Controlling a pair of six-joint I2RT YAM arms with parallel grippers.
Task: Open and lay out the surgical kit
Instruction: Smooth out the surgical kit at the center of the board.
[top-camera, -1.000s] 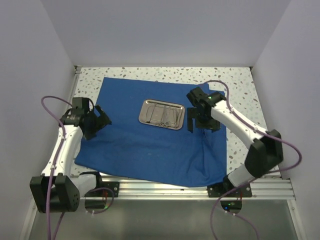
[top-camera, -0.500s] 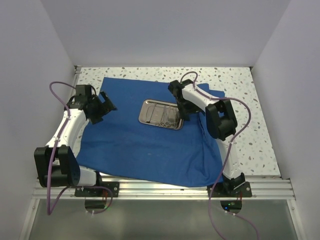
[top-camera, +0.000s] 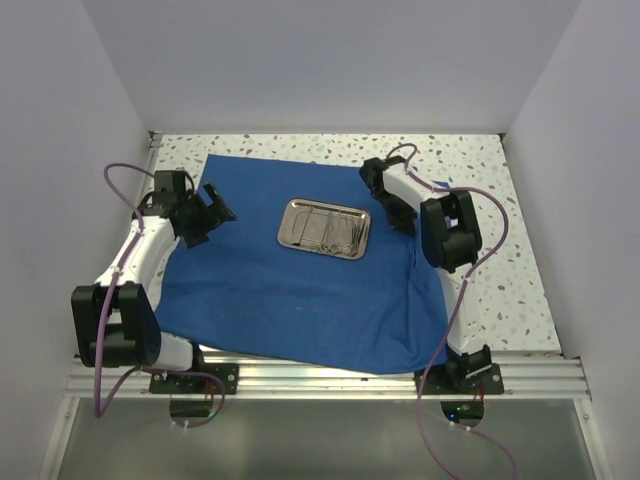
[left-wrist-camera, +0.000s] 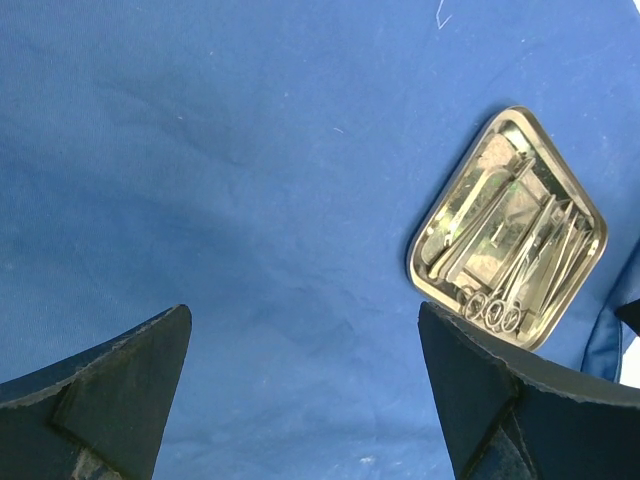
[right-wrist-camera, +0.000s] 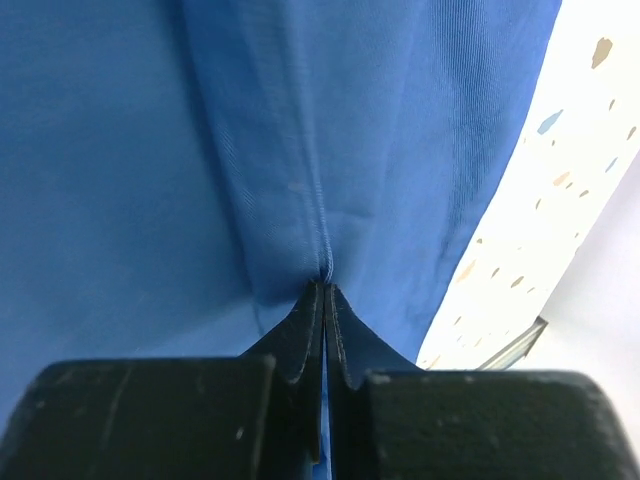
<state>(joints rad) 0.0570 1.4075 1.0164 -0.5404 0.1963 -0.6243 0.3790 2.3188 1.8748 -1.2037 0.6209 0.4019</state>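
The royal-blue cloth wrap (top-camera: 290, 290) lies spread over the table, and the steel tray (top-camera: 323, 228) sits on its middle. Slim silver instruments (left-wrist-camera: 520, 270) lie inside the tray (left-wrist-camera: 507, 230). My left gripper (top-camera: 215, 213) hovers over the cloth's left part. It is open (left-wrist-camera: 305, 310), with only blue cloth (left-wrist-camera: 250, 180) showing between its fingers. My right gripper (top-camera: 403, 222) is just right of the tray, at the cloth's right side. It is shut (right-wrist-camera: 325, 285) on a pinched ridge of the cloth (right-wrist-camera: 200, 150).
Speckled white tabletop (top-camera: 480, 200) shows around the cloth, and close beside the right gripper (right-wrist-camera: 560, 200). Plain walls enclose the table on three sides. The cloth's near right corner (top-camera: 425, 350) hangs toward the aluminium rail (top-camera: 330, 378) at the front.
The right gripper moved from the tray's right edge out to the cloth beside it and closed on a fold. The left gripper stayed open and shifted only slightly.
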